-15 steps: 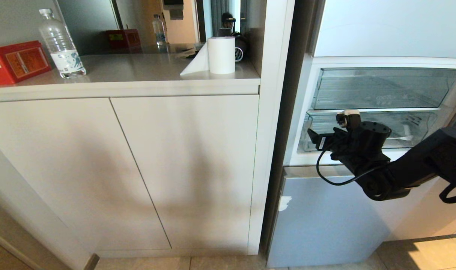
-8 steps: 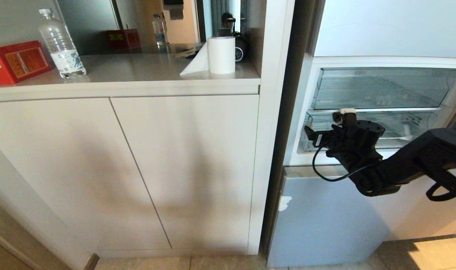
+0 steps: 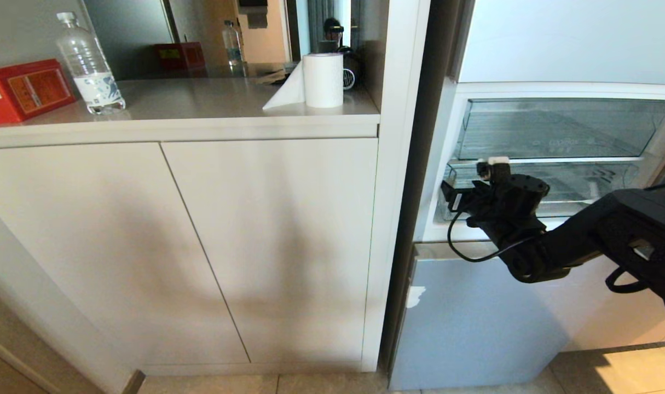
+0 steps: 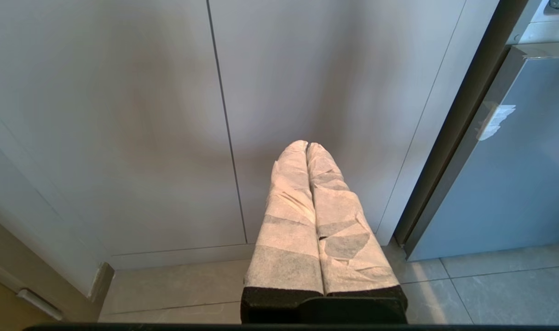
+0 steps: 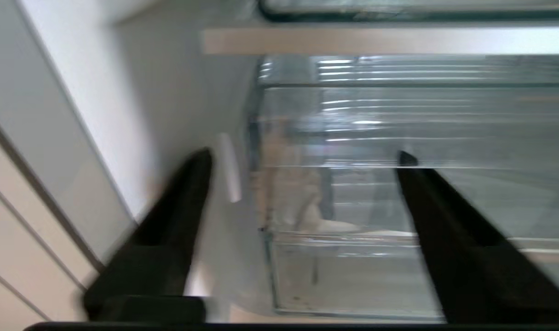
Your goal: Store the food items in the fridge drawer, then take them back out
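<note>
My right gripper reaches in from the right to the left front corner of the lower clear fridge drawer, which sits pushed in. In the right wrist view the gripper is open, its black fingers wide apart with the drawer's clear corner showing between them and nothing held. A pale item is in view inside the drawer. My left gripper is parked low, its white-wrapped fingers shut together, facing the cabinet doors.
A second clear bin sits above the drawer. A pale blue fridge panel lies below it. To the left, a counter carries a paper roll, a water bottle and a red box.
My right arm has moved left, bringing the gripper closer to the drawer's left front corner. The left arm has not moved.
</note>
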